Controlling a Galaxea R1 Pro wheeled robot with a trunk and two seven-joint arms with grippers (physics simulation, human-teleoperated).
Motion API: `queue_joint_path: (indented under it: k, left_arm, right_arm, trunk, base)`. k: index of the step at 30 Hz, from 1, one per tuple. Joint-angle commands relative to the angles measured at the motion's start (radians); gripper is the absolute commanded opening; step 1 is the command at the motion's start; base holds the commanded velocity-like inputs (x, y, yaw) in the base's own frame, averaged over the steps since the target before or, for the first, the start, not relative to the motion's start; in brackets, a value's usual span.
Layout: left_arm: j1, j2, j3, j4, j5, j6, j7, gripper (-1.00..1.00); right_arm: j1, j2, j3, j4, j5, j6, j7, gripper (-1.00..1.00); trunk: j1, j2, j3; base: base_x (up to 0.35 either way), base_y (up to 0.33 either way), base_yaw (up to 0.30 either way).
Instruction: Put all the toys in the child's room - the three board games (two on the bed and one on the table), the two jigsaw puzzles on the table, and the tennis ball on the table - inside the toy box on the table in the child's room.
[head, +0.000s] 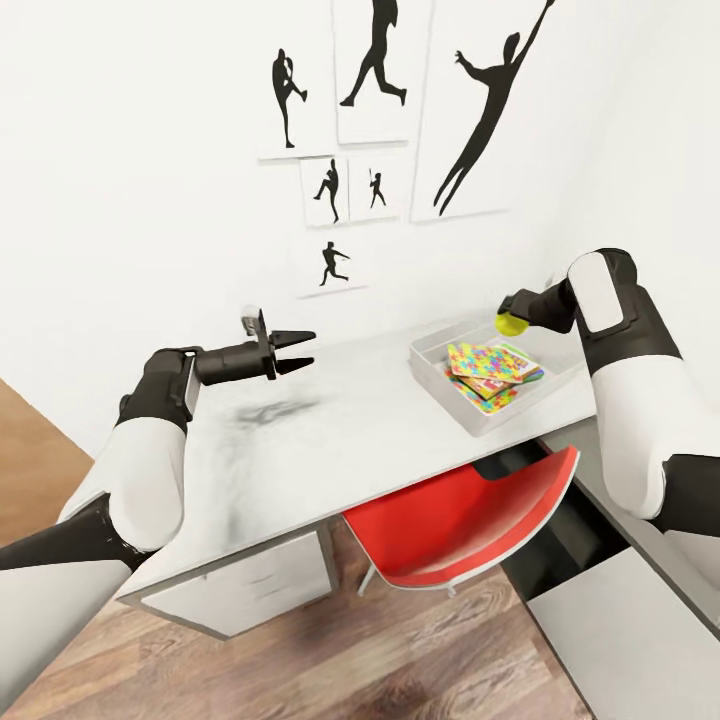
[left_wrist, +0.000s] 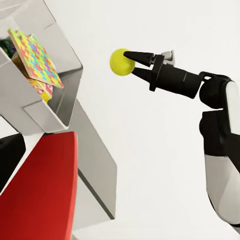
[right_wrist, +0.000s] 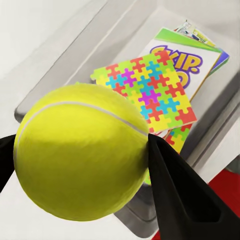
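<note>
The right gripper (head: 506, 318) is carrying the tennis ball (head: 513, 323), jaws pinching it from both sides above the far rim of the toy box (head: 432, 358). Judged step: the ball's drop. The next move calls for carrying it over the tray's interior before releasing. Beneath and ahead of the jaws, a knobbly jigsaw puzzle (right_wrist: 145, 90) is lying on the glossy SKIP-BO box (right_wrist: 192, 60). The ball is looking felted and seamed. The left gripper (head: 300, 351) is idling over the bare counter (head: 300, 440), jaws wide open, empty.
</note>
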Motion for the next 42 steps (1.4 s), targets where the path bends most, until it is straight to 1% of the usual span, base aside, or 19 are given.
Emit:
queue_joint_path:
  k: [1,4,7,14,22,34,42]
  left_arm:
    - [-0.002,-0.001,0.012,-0.001,-0.011,0.010,-0.008,1.00]
    - [-0.001,-0.001,0.028,-0.001,-0.011,0.010,-0.008,1.00]
    - [-0.001,-0.001,0.034,-0.001,-0.011,0.010,-0.007,1.00]
    - [-0.001,-0.001,0.038,-0.001,-0.011,0.010,-0.008,1.00]
    - [-0.001,0.003,0.039,-0.001,-0.010,0.010,-0.008,1.00]
    - [-0.001,0.006,0.039,-0.001,-0.009,0.010,-0.008,1.00]
    - [-0.002,0.008,0.043,-0.001,-0.009,0.010,-0.008,1.00]
  right_arm:
    - [-0.001,0.000,-0.001,-0.001,-0.013,0.002,-0.014,-1.00]
    - [-0.001,0.000,-0.003,-0.001,-0.013,0.002,-0.014,-1.00]
    - [-0.001,0.001,-0.004,-0.001,-0.013,0.002,-0.014,-1.00]
    - [-0.001,0.000,-0.004,-0.001,-0.013,0.002,-0.014,-1.00]
    - [-0.001,0.004,-0.005,-0.001,-0.013,0.002,-0.014,-1.00]
    - [-0.001,0.009,-0.003,-0.002,-0.013,0.002,-0.014,-1.00]
    - [-0.001,0.005,-0.004,-0.002,-0.013,0.002,-0.014,-1.00]
  trunk:
    - [0.001,-0.002,-0.002]
    - [0.001,-0.002,-0.002]
    - [0.001,-0.002,-0.003]
    - [0.001,-0.002,-0.005]
    - [0.001,-0.002,-0.005]
    - [0.001,-0.002,0.013]
    - [0.001,-0.002,0.026]
  base:
    - [0.004,0.002,-0.032]
    - [0.016,0.001,-0.124]
    - [0.098,-0.046,-0.212]
    - [0.173,-0.143,-0.220]
    - [0.045,-0.032,-0.032]
    - [0.035,-0.042,-0.001]
    - [0.001,-0.001,-0.048]
